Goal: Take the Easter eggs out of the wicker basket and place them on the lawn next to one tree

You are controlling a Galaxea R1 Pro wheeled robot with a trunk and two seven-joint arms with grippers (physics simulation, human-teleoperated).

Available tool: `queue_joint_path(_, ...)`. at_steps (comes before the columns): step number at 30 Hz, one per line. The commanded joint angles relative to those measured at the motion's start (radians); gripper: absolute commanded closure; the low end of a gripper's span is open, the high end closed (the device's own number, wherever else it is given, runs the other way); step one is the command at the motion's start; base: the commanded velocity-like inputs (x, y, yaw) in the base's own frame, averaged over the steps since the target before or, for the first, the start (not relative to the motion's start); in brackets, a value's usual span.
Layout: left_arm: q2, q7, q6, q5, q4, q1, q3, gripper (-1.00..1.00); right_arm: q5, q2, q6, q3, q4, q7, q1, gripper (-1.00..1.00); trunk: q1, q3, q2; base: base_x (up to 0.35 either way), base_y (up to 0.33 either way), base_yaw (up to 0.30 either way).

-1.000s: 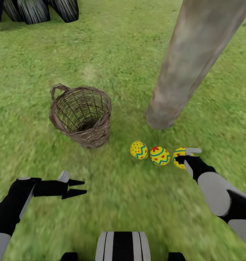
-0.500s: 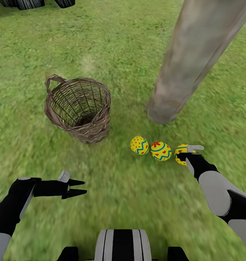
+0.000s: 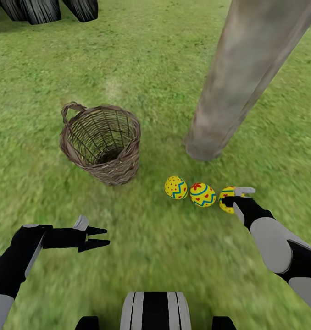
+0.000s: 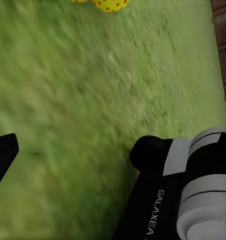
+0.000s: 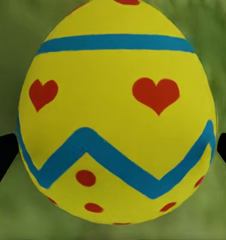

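The wicker basket point(image 3: 100, 143) stands upright on the lawn point(image 3: 155, 68), and I see no egg inside it. Three Easter eggs lie in a row on the grass near the foot of the tree point(image 3: 229, 91): one point(image 3: 175, 188), a second point(image 3: 202, 195) and a third point(image 3: 227, 207). My right gripper point(image 3: 232, 195) is open around the third egg, which sits between the fingertips point(image 5: 3, 155) in the right wrist view as a yellow egg point(image 5: 118, 115) with red hearts and blue bands. My left gripper point(image 3: 105, 236) hovers open, with nothing in it, in front of the basket.
Dark striped shapes point(image 3: 41, 11) stand at the far left edge of the grass. My own base point(image 3: 155, 311) shows at the bottom. The left wrist view shows grass, an egg point(image 4: 110, 4), something brown far off and my trunk point(image 4: 193, 190).
The whole picture shifted slightly up and then back, so the camera moved. Eggs, basket and both grippers keep their places relative to each other.
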State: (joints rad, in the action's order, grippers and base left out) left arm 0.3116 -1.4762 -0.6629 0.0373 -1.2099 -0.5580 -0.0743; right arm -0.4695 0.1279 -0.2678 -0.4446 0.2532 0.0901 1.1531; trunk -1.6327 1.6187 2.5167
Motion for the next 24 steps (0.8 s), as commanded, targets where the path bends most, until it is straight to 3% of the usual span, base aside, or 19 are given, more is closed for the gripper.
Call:
queue_joint_path(1,0.000,-0.006,-0.011,0.004,0.000,0.000,-0.001,-1.00,-0.004,0.000,-0.004,-0.004,0.001,0.001,0.000,-1.00,0.001,-0.003,0.000,0.000,0.000,0.000)
queue_joint_path(17,0.000,0.004,-0.009,0.018,0.011,0.000,0.005,-1.00,-0.002,0.003,-0.013,-0.006,0.067,0.006,-0.001,-1.00,0.008,-0.065,-0.004,0.000,0.000,0.000)
queue_joint_path(24,0.000,0.024,0.002,0.020,0.014,0.000,0.004,-1.00,0.006,0.022,-0.152,-0.009,0.076,0.005,-0.002,-1.00,0.011,-0.092,-0.005,0.000,0.000,0.000)
